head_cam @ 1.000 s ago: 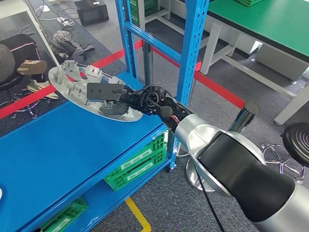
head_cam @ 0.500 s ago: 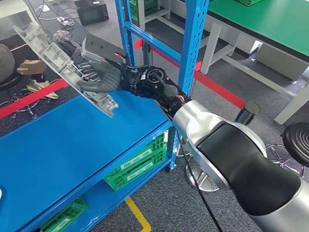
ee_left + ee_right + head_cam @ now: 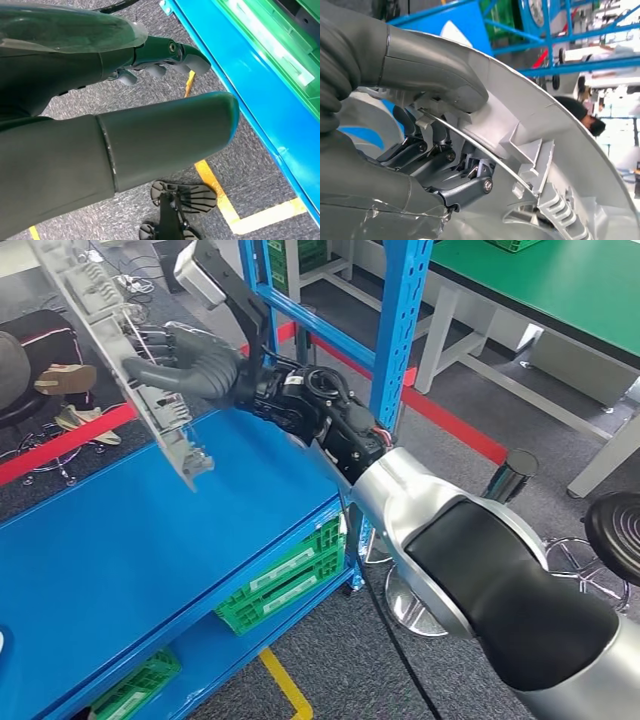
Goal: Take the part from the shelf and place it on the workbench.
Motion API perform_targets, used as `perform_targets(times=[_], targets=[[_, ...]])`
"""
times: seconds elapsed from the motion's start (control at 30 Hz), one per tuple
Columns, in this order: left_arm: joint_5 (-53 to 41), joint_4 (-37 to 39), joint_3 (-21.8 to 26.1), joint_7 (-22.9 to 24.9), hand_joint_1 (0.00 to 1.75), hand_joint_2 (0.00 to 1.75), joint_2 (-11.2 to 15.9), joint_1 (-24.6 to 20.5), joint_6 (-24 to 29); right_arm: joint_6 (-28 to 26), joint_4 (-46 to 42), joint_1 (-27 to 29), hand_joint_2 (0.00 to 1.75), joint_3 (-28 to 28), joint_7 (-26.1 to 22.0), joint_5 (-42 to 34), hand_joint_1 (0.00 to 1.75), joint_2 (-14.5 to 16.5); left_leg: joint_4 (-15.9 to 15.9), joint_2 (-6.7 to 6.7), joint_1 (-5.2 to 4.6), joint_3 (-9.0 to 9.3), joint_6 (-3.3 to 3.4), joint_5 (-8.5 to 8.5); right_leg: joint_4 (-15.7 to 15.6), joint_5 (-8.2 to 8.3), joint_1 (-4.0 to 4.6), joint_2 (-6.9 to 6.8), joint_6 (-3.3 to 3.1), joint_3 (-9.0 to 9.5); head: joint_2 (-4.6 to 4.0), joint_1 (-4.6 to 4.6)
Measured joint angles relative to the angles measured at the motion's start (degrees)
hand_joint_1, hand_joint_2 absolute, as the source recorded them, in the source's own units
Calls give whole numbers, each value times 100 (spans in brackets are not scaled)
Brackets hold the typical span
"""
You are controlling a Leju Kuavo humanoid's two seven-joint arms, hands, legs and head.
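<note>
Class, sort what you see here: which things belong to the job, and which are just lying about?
Job: long grey ribbed plastic part, right hand holding it, blue metal shelf, green-topped workbench.
Lying about: green plastic crates, black round stool, red barrier belt.

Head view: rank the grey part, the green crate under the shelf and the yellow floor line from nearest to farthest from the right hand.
1. Grey part: held in the right hand.
2. Green crate: below, under the blue shelf top.
3. Yellow floor line: lowest, on the carpet.

Silver-grey part [image 3: 121,350] in the dark grey right hand [image 3: 192,362], blue shelf [image 3: 136,540], green crates [image 3: 283,575].
</note>
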Motion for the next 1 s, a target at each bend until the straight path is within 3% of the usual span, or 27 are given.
perform_targets(times=[0.57,1.0], targets=[[8,0,0,-6,0,0,-17,-14,51,16,-570,216,175,203,194,-397,175,2,-2,-1,3,-1,-1,0,0,-1,1,-2,-1,1,0,-2],[-32,0,0,-43,0,0,-38,-21,43,216,-1261,872,175,682,963,-1442,175,-7,-2,1,5,0,-2,-1,-1,-2,2,0,-2,-10,0,-3]])
